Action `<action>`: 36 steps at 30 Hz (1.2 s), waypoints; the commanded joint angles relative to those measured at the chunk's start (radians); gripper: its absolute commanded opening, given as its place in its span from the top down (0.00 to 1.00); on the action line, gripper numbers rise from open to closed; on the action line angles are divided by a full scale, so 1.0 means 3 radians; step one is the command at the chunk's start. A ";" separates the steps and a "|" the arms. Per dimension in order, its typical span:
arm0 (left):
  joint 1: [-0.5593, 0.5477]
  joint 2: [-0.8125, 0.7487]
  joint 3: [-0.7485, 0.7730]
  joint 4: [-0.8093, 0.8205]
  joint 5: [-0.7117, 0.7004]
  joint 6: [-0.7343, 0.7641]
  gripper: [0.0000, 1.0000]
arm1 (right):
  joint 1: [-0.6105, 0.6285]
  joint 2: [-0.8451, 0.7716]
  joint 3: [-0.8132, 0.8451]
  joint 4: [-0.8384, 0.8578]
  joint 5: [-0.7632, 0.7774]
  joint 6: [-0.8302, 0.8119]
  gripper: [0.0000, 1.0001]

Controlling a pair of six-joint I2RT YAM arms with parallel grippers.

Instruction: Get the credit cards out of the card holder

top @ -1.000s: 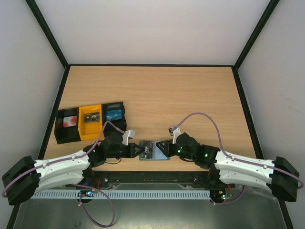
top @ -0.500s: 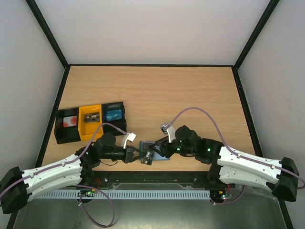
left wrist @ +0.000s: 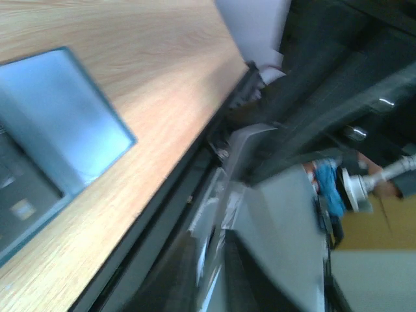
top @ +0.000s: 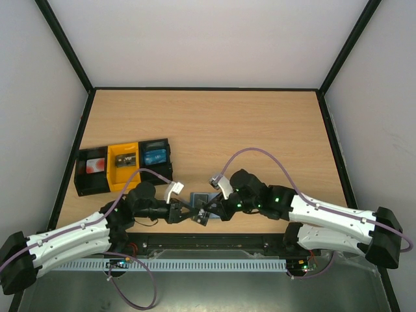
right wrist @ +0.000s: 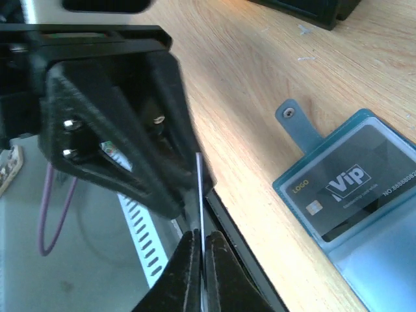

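Observation:
The teal-blue card holder (top: 199,197) lies open at the table's front edge. In the right wrist view the card holder (right wrist: 383,260) shows a dark "VIP" card (right wrist: 351,185) in its pocket and a small tab (right wrist: 294,122). It also shows, blurred, in the left wrist view (left wrist: 65,117). My left gripper (top: 193,213) and right gripper (top: 207,213) meet tip to tip above it. Only the right one is shut on one credit card (right wrist: 200,188), seen edge-on between the right gripper (right wrist: 199,237) and the left fingers (right wrist: 166,175).
A row of box trays, black, yellow (top: 123,166) and black, stands at the left with small items inside. The black table-edge rail (right wrist: 260,286) and a slotted cable duct (top: 195,265) run just below the grippers.
My left gripper drew a dark card out of the holder toward the front edge. My right gripper left the holder, swung left and closed on the same card.

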 commanded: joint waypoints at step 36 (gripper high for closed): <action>0.0009 -0.0911 -0.0237 0.0937 -0.1747 -0.1415 0.27 | 0.0013 -0.0177 -0.0662 0.2870 0.1740 0.2707 0.98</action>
